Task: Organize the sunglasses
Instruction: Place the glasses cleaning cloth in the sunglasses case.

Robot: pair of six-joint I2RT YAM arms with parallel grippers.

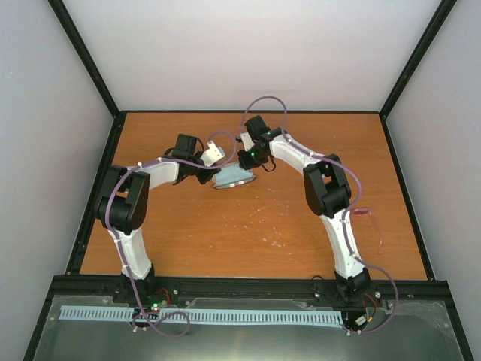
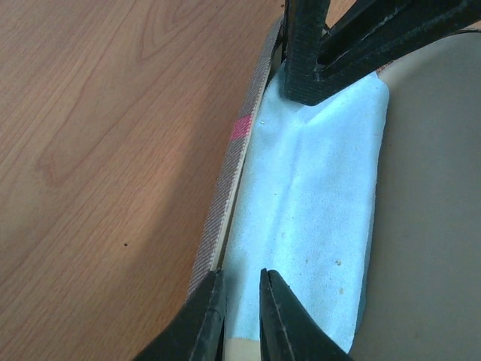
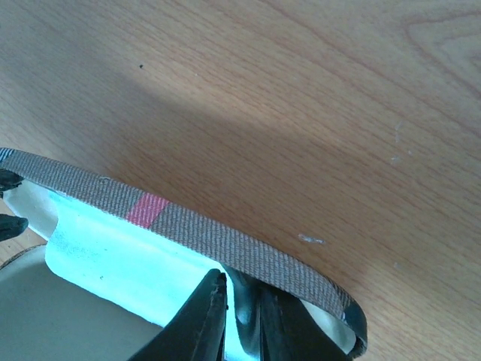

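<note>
Two end effectors meet at the open striped case [image 2: 225, 177] mid tabletop [image 2: 98, 150], blue cloth [image 2: 316, 195] inside. Left end effector [image 2: 239, 275] slightly apart, straddling the case wall. Right end effector [image 3: 235, 280] slightly apart over the cloth, just inside the wall. Sunglasses [image 1: 364, 213] lie well apart beside the right arm [image 1: 327, 188], tiny, blurry, partly hidden.

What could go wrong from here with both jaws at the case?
The left gripper and right gripper sit low at the rim of the case over the blue cloth, jaws barely apart: lifting could snag and drag the cloth out. They are also close together, so a sideways move might bump them or shove the case. No sunglasses show in the wrist views; possibly under the cloth, so confirm before closing.
</note>
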